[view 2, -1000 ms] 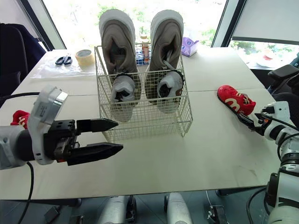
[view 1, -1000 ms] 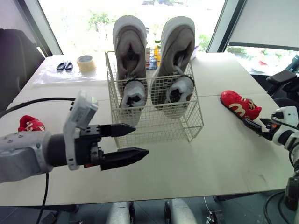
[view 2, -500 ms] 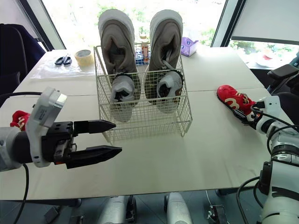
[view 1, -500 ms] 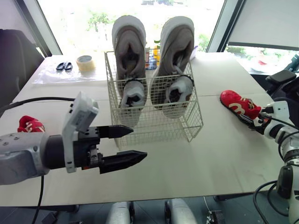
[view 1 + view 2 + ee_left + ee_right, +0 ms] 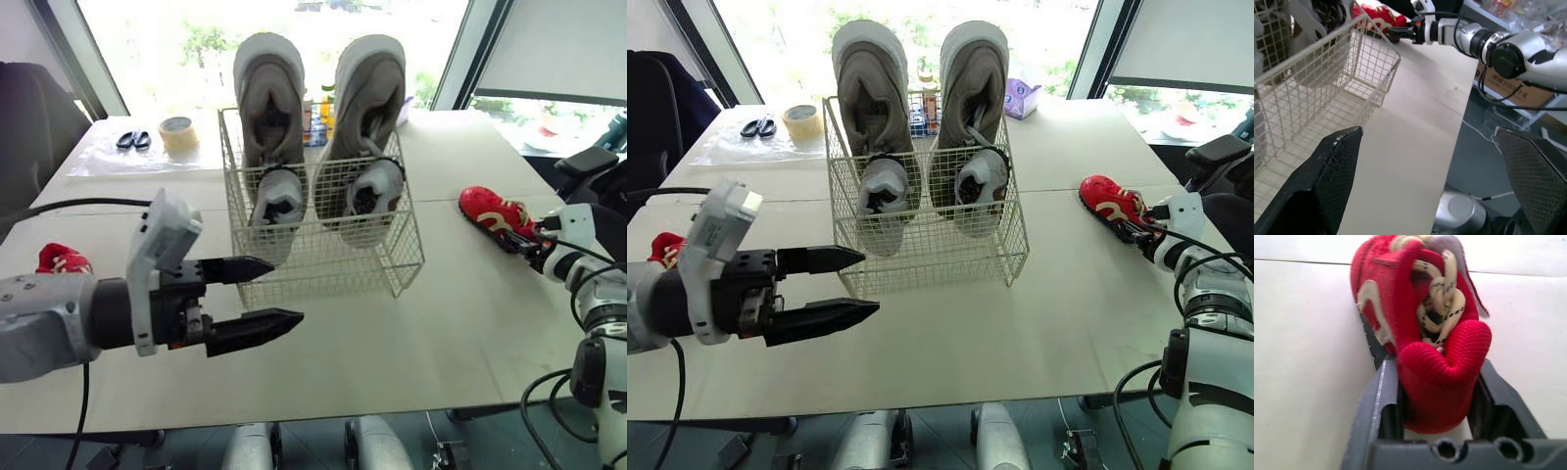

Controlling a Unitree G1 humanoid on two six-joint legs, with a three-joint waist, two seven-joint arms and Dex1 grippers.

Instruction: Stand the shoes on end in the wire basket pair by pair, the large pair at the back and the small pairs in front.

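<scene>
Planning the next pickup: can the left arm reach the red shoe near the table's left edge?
Probably yes. The left claw is open and empty; the left red shoe lies on bare table beside that arm, unobstructed, though the claw must draw back.

1. Wire basket (image 5: 323,269) — cream mesh, upright at mid-table.
2. Large grey pair (image 5: 270,93) stands on end at the basket's back, side by side, rising well above the rim.
3. Small grey-and-white pair (image 5: 278,201) stands on end just in front, one before each large shoe.
4. Red shoe (image 5: 493,214) lies right of the basket — heel clamped between the right gripper (image 5: 1434,364) fingers.
5. Second red shoe (image 5: 61,259) lies far left.
</scene>
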